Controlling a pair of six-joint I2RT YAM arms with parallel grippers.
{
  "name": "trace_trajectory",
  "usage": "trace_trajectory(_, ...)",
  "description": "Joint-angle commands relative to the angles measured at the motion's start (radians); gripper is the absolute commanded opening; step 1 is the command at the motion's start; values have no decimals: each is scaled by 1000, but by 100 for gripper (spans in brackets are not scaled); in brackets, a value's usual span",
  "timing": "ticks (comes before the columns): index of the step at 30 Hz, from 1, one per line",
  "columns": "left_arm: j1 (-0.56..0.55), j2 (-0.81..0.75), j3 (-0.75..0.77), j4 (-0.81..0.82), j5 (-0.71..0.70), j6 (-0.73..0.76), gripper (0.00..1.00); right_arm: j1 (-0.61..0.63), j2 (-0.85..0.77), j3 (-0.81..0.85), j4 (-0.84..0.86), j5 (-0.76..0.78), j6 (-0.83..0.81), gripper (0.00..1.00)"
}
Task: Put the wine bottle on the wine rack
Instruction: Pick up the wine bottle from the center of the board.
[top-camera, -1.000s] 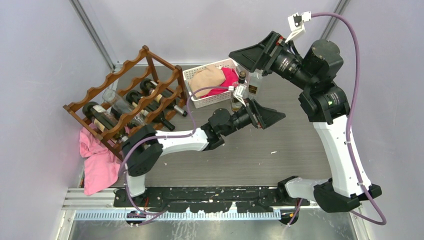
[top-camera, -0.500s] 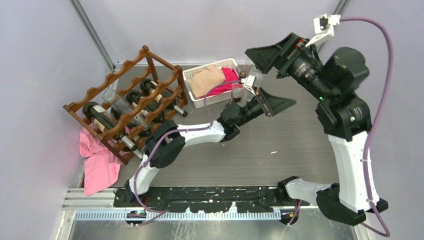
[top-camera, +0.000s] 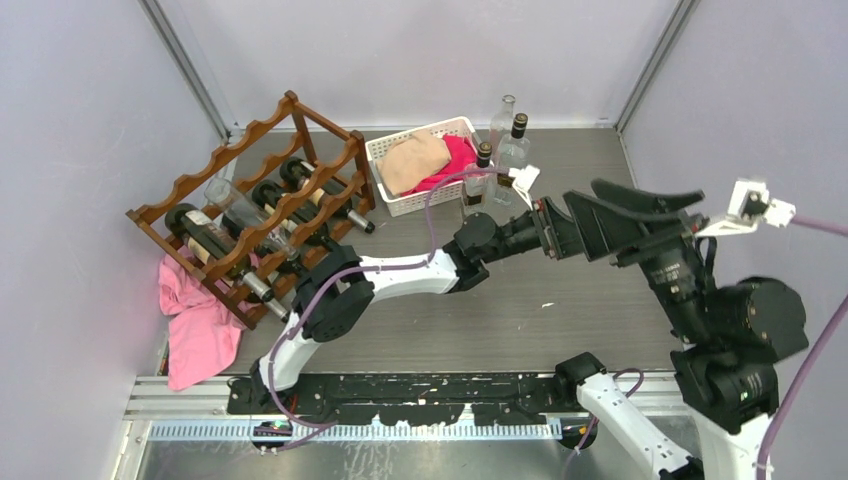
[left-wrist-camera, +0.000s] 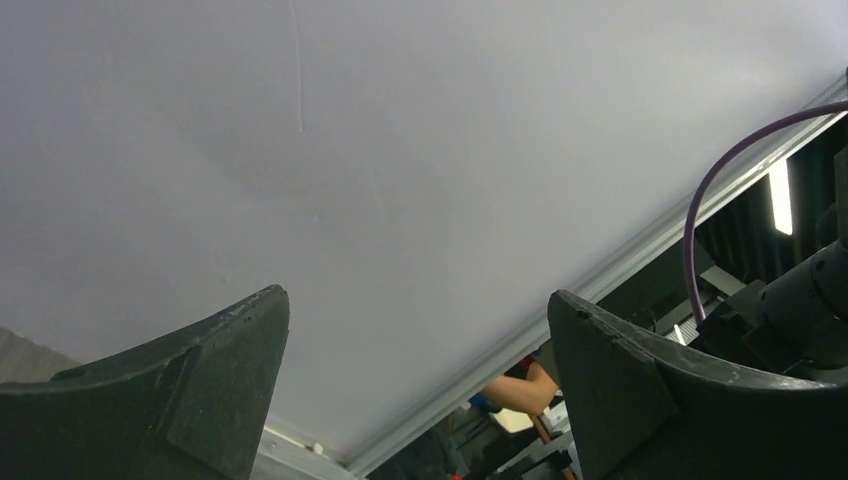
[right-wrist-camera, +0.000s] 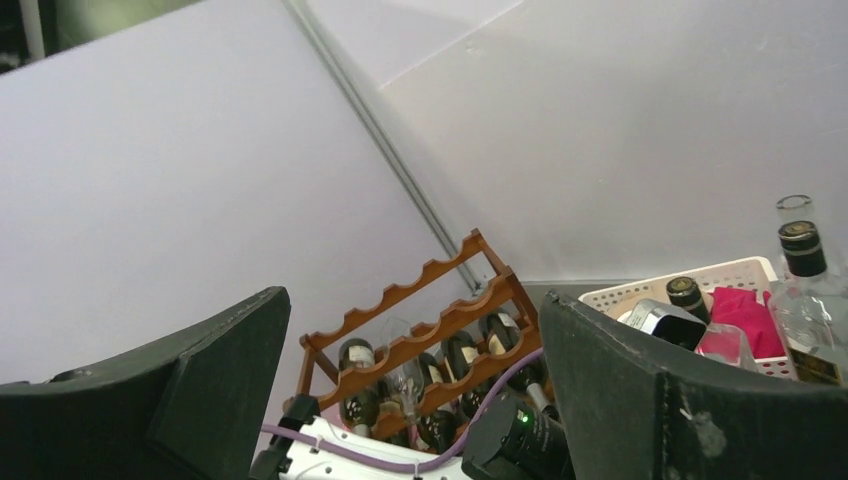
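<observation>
Overhead, we saw the wooden wine rack (top-camera: 255, 215) at the left of the table (top-camera: 560, 320), with dark bottles (top-camera: 262, 190) lying in it. Three upright wine bottles (top-camera: 484, 172) stood just beside a white basket (top-camera: 400, 200) at the back. Only the right wrist view also caught the rack, and the right gripper (right-wrist-camera: 412, 298) gaped wide and empty. The left gripper (left-wrist-camera: 415, 298) was equally wide, facing a bare wall (left-wrist-camera: 300, 150).

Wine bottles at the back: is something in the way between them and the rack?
Yes. The white basket sits between the closest wine bottle and the wine rack, so the bottle probably has to go over or around it.
</observation>
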Motion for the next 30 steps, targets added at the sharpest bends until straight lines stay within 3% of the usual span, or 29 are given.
trace_trajectory(1,-30,-74,-70,121,18,44,100,-4,-91,-78,95,177,68,100)
trace_trajectory(3,-24,-86,-131,273,37,50,100,-1,-136,-88,71,235,70,100)
trace_trajectory(7,-14,-253,-411,250,31,141,100,1,-216,-27,-140,435,-106,100)
trace_trajectory(11,4,-491,-636,47,-20,305,100,49,-176,15,-388,662,-249,100)
trace_trajectory(15,24,-755,-761,-260,-83,401,100,99,-142,-135,-313,744,-332,100)
trace_trajectory(19,27,-993,-707,-809,-250,621,100,105,-7,-243,-236,707,-373,100)
trace_trajectory(23,26,-1104,-516,-1303,-406,888,100,105,99,-367,-51,525,-491,96)
trace_trajectory(26,27,-1149,-407,-1506,-528,997,100,104,172,-379,61,433,-518,96)
trace_trajectory(30,36,-1228,-374,-1606,-621,1083,100,104,388,-276,92,299,-591,95)
